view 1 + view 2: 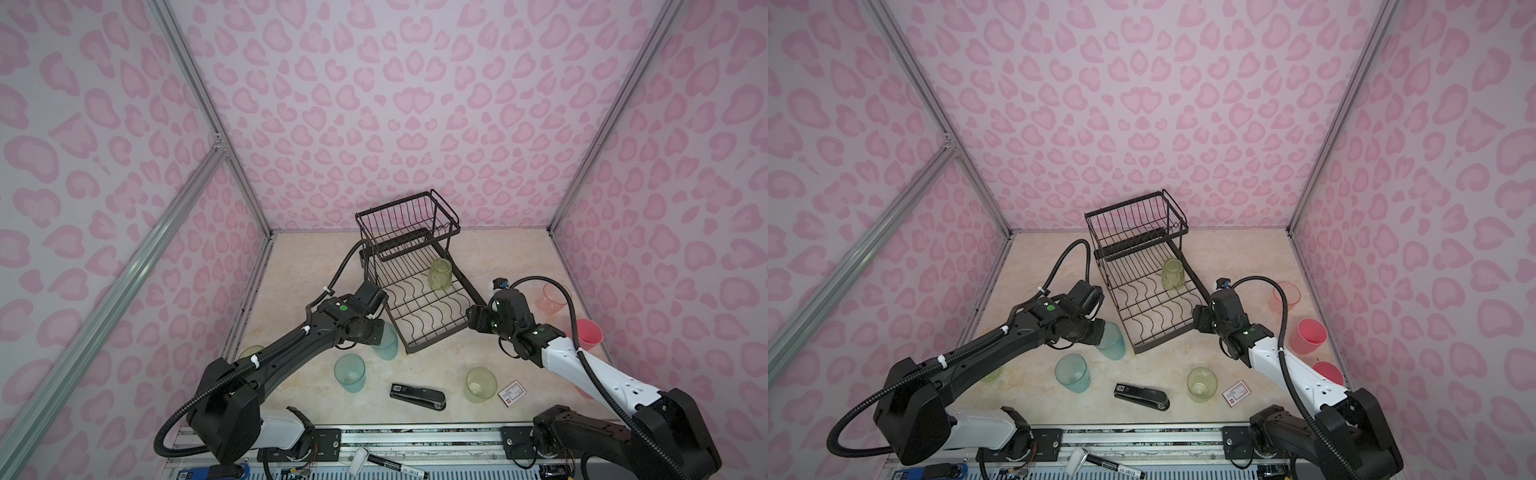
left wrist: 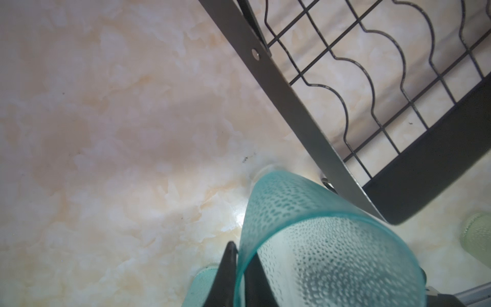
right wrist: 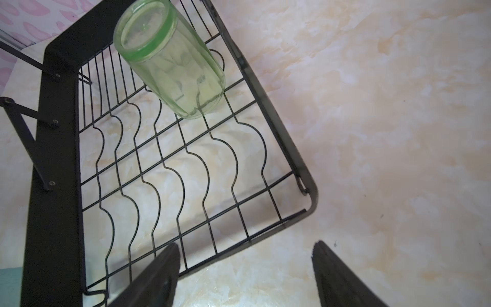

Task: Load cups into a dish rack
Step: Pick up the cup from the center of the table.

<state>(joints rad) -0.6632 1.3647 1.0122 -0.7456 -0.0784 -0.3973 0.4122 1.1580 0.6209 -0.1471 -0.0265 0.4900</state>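
The black wire dish rack (image 1: 432,338) (image 1: 1163,340) stands at the middle back, and one yellow-green cup (image 1: 440,274) (image 3: 170,61) sits upside down on its lower tray. My left gripper (image 2: 240,265) is shut on the rim wall of a frosted teal cup (image 2: 318,239) (image 1: 386,340) beside the rack's near left corner, one finger inside and one outside. My right gripper (image 3: 247,245) (image 1: 473,318) hangs open and empty over the rack's near right corner. On the table stand another teal cup (image 1: 350,372), a yellow-green cup (image 1: 481,384), a clear pink cup (image 1: 555,298) and an opaque pink cup (image 1: 588,334).
A black stapler (image 1: 417,397) lies near the front between the loose cups. A small card box (image 1: 512,392) lies right of the yellow-green cup. A yellow-green cup (image 1: 249,352) peeks out behind my left arm. Patterned walls close in three sides.
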